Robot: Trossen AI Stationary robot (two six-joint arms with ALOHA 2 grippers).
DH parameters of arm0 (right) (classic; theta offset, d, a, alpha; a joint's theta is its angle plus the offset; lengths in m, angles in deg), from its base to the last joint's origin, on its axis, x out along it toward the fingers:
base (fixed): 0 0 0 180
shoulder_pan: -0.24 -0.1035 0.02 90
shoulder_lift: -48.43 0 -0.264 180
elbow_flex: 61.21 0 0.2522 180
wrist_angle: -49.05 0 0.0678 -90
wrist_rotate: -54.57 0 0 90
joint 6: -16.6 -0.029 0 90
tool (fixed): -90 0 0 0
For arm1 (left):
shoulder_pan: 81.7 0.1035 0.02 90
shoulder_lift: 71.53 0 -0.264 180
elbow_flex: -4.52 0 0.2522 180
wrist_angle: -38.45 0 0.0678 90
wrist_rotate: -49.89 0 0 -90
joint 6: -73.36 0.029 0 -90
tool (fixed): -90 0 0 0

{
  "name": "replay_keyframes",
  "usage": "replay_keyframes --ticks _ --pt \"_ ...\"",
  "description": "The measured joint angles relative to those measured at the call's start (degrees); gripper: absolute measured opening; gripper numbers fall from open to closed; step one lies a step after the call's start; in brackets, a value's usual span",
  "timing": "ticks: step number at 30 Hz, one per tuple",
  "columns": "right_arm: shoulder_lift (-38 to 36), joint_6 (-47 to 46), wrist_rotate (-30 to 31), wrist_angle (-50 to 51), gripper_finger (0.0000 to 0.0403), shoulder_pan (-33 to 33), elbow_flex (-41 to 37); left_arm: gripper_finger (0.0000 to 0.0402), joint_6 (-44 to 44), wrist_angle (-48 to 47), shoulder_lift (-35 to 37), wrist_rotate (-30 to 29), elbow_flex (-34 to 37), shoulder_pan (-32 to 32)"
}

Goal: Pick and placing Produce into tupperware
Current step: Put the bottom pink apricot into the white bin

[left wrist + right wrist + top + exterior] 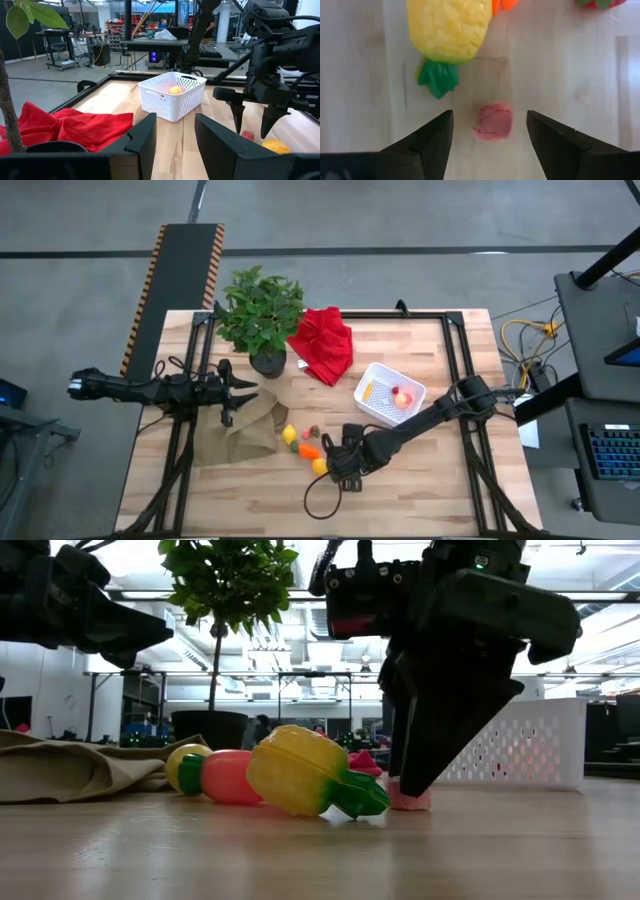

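Here, the right gripper (490, 131) is hovering with fingers wide apart, holding nothing, straddling a small pink toy fruit (493, 121) lying on the table (570, 60) just beside a yellow pineapple (449, 30), apart from the white basket (388, 393).

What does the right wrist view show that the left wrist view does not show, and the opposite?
Only the right wrist view shows the green tip of the yellow pineapple. Only the left wrist view shows the white tupperware with produce inside, the red cloth and the left gripper. Both show the wooden table.
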Motion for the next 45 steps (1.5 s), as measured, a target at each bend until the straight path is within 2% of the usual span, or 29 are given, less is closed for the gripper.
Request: replay_keyframes --ticks 17,35,45 --pt "0.0 -0.6 -0.9 -2.0 0.0226 0.0 -2.5 0.0121 0.0 0.0 0.0 0.0 0.0 0.0" --pt "0.0 -0.6 -1.9 -4.5 0.016 0.0 -3.3 0.0121 0.0 -0.1 0.0 0.0 0.0 0.0" --pt "0.0 -0.8 -1.6 -4.6 0.0094 0.0 -3.3 0.0121 0.0 0.0 0.0 0.0 0.0 0.0"
